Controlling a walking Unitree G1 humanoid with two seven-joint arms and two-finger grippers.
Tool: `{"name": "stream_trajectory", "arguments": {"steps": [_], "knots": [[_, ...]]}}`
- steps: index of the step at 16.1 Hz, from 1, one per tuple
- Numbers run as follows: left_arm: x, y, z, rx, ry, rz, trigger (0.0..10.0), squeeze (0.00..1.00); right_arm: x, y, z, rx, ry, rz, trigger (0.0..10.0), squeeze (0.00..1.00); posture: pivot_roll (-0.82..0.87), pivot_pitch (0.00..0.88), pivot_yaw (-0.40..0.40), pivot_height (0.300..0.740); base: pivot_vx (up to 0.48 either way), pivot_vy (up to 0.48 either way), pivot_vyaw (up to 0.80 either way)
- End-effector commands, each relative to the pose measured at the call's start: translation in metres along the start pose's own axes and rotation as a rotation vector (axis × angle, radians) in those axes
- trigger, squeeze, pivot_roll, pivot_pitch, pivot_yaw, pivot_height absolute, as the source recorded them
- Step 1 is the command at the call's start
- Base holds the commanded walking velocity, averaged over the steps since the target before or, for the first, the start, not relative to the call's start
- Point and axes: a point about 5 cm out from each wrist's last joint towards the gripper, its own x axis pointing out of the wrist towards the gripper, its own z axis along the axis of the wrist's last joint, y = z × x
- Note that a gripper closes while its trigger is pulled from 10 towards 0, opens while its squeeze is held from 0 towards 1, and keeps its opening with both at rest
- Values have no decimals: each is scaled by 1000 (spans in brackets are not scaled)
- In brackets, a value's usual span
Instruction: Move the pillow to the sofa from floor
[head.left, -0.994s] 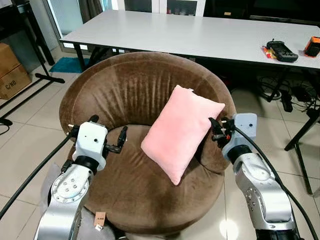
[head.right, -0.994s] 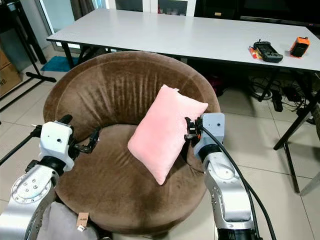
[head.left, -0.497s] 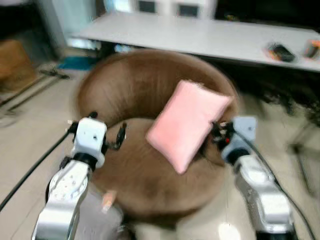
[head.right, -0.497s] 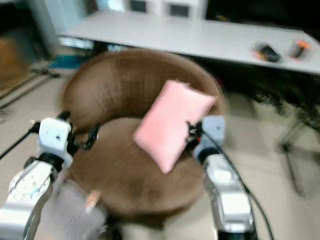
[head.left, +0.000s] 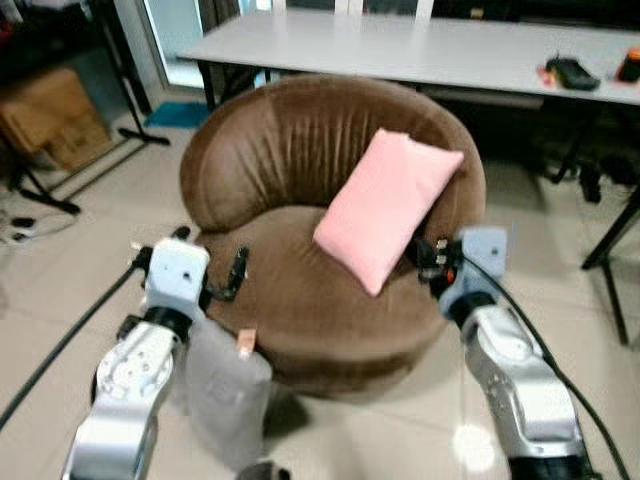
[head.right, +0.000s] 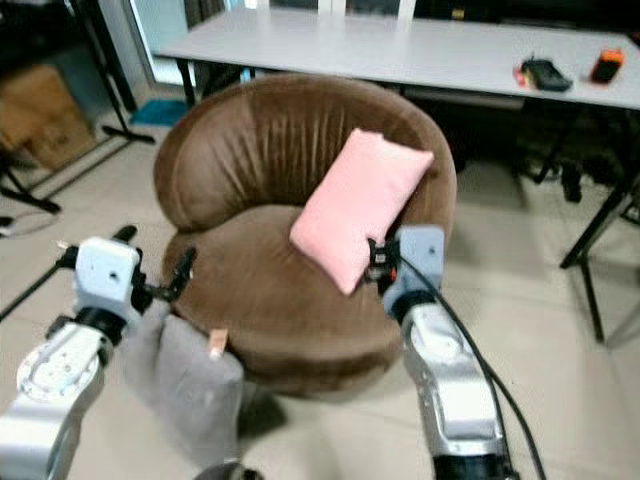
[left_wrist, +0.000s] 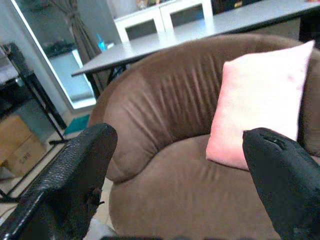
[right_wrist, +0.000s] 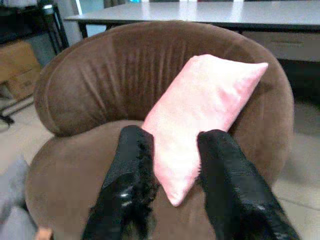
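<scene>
A pink pillow (head.left: 388, 205) leans tilted against the backrest of the round brown sofa chair (head.left: 290, 150), its lower corner on the seat. My right gripper (head.left: 427, 256) hovers just off the pillow's lower right edge, open, with nothing between its fingers (right_wrist: 131, 165). My left gripper (head.left: 238, 276) is open too, held over the chair's front left rim, apart from the pillow. A grey cushion (head.left: 225, 385) lies on the floor against the chair's front left, beside my left arm.
A long white table (head.left: 400, 45) stands behind the chair, with a black device (head.left: 572, 72) on it. Cardboard boxes (head.left: 50, 120) and black stand legs (head.left: 40, 195) are at the left. A table leg (head.left: 615, 250) and cables are at the right.
The camera has pulled back, so the chair looks farther off and more of the grey cushion on the floor has come into view. Both grippers stay open near the chair.
</scene>
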Motion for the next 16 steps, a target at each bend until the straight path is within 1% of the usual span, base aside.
{"name": "stream_trajectory", "arguments": {"steps": [1, 2, 3, 4, 5, 8, 9, 11, 16], "knots": [[0, 6, 1, 18, -3, 27, 10000, 0, 1, 7, 7, -15, -47, 32, 10000, 1000, -54, 0, 22, 740, 0, 0, 800], [-1, 6, 1, 18, -2, 27, 10000, 0, 1, 5, 8, -51, -70, 12, 10000, 1000, -52, 0, 22, 740, 0, 0, 800], [-1, 6, 1, 19, -2, 27, 10000, 0, 1, 3, 7, -59, -71, -2, 10000, 1000, -52, 0, 23, 740, 0, 0, 800], [-1, 6, 1, 19, -1, 27, 10000, 0, 1, 3, 7, -23, -75, 8, 10000, 1000, -53, 0, 24, 740, 0, 0, 800], [-1, 5, 0, 24, 1, 26, 10000, 0, 0, 1, 4, 7, -77, 0, 10000, 1000, -55, 0, 25, 740, 0, 0, 788], [-1, 5, 0, 17, -1, 30, 10000, 0, 0, -1, 4, 1, -81, -24, 10000, 1000, -58, 0, 26, 740, 0, 0, 796], [0, 5, 0, 9, 0, 37, 10000, 0, 0, -3, 2, -13, -69, -71, 10000, 1000, -60, 0, 25, 740, 0, 0, 0], [0, 5, 1, -2, -1, 43, 10000, 0, 0, -5, -1, 10, -45, -83, 10000, 1000, -60, 0, 25, 740, 0, 0, 0], [-1, 5, 0, -4, 6, 42, 10000, 0, 0, -4, 0, 33, -50, -73, 10000, 1000, -64, 0, 24, 740, 0, 389, 0]]}}
